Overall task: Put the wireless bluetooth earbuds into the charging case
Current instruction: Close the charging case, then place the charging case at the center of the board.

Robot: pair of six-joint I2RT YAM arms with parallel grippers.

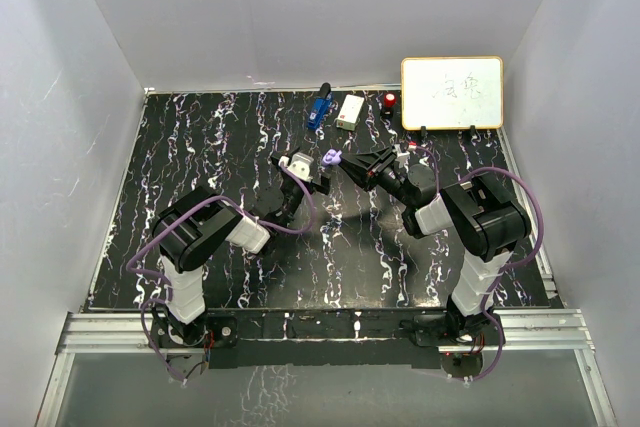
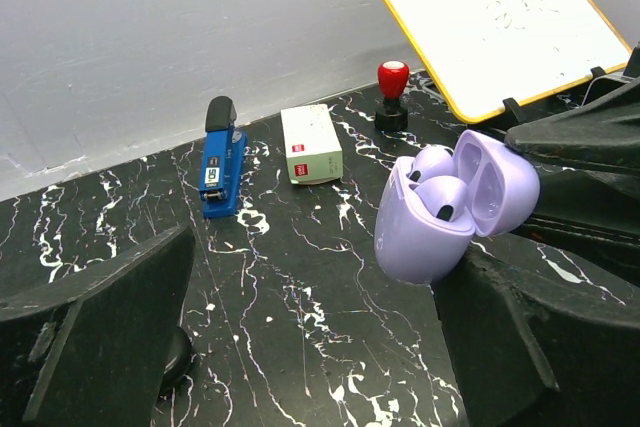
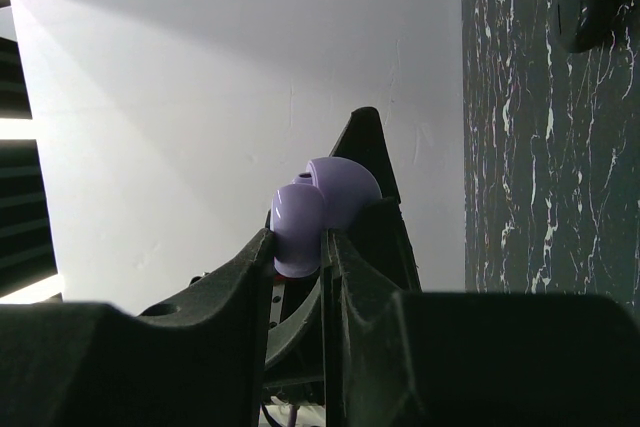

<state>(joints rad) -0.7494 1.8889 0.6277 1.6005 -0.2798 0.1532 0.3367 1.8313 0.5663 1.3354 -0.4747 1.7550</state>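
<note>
An open lilac charging case (image 2: 425,232) hangs above the table, and two pale lilac earbuds (image 2: 441,196) sit in its wells. My right gripper (image 3: 325,242) is shut on the case's lid (image 3: 297,227), coming in from the right. In the top view the case (image 1: 330,158) is between both grippers. My left gripper (image 2: 325,257) is wide open. Its right finger (image 2: 520,347) is just below the case body; I cannot tell if they touch. Nothing is between its fingers.
At the back of the table lie a blue stapler (image 2: 221,159), a small white box (image 2: 311,144), a red-topped stamp (image 2: 392,94) and a yellow-framed whiteboard (image 2: 510,22). A dark round case (image 3: 590,9) rests on the marbled table near the left gripper.
</note>
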